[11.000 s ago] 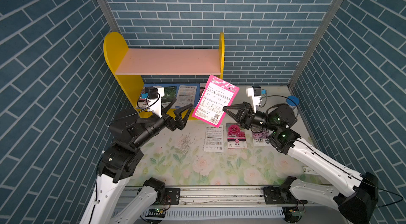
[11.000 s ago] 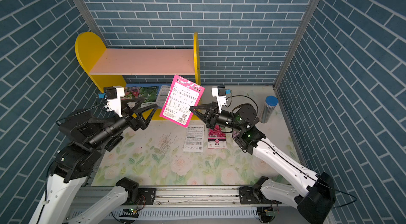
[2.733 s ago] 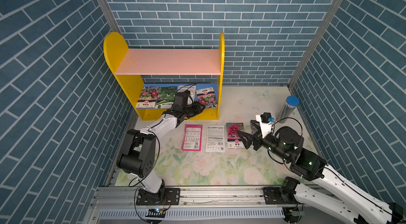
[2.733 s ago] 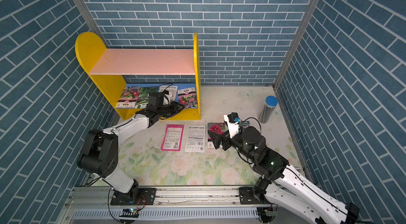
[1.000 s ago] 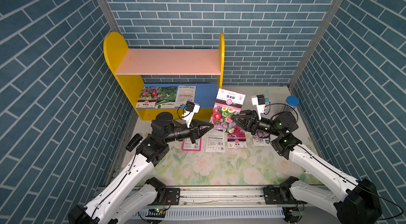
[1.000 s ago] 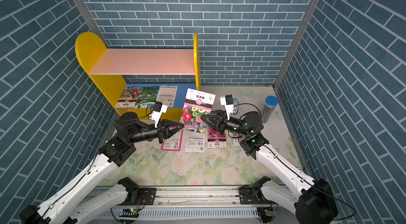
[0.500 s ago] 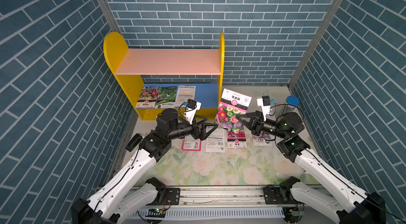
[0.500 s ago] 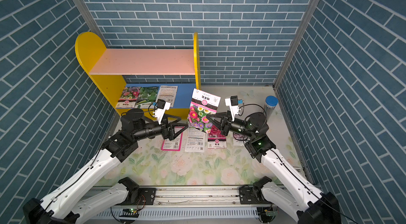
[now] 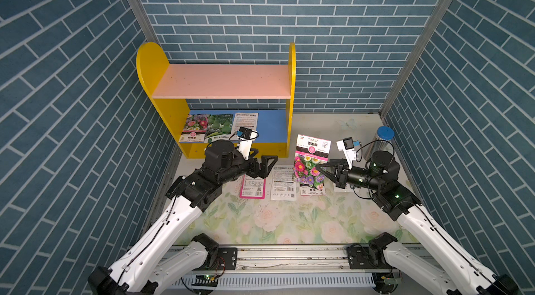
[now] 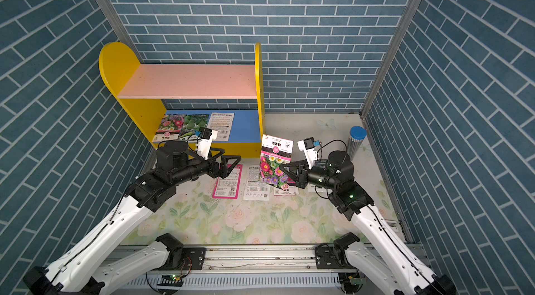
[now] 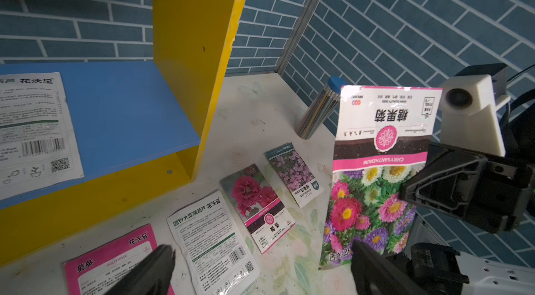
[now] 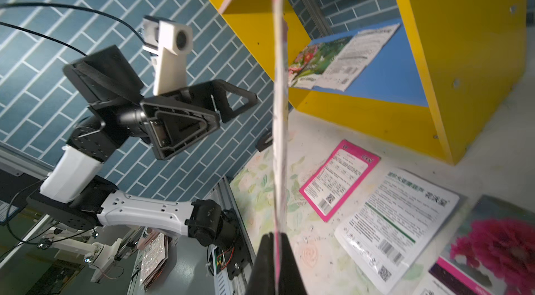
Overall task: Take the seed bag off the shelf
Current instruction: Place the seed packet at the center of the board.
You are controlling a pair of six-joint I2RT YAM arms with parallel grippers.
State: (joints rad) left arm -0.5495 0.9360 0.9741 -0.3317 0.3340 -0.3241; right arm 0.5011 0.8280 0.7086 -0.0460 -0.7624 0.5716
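My right hand (image 9: pixel 318 168) pinches a seed bag (image 9: pixel 311 160) clear of the shelf (image 9: pixel 152 76); left hand (image 9: pixel 269 166) gapes empty; three bags (image 9: pixel 219 128) lie there.

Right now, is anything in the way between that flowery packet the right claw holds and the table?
Nothing solid. The seed bag, pinched in the right gripper, hangs clear of the shelf; only the flat hollyhock packet lies on the table roughly beneath it.

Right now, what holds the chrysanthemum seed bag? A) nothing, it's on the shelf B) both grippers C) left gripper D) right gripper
D: the right gripper is shut on the chrysanthemum seed bag, holding it upright; the left gripper stands open, clear of it.
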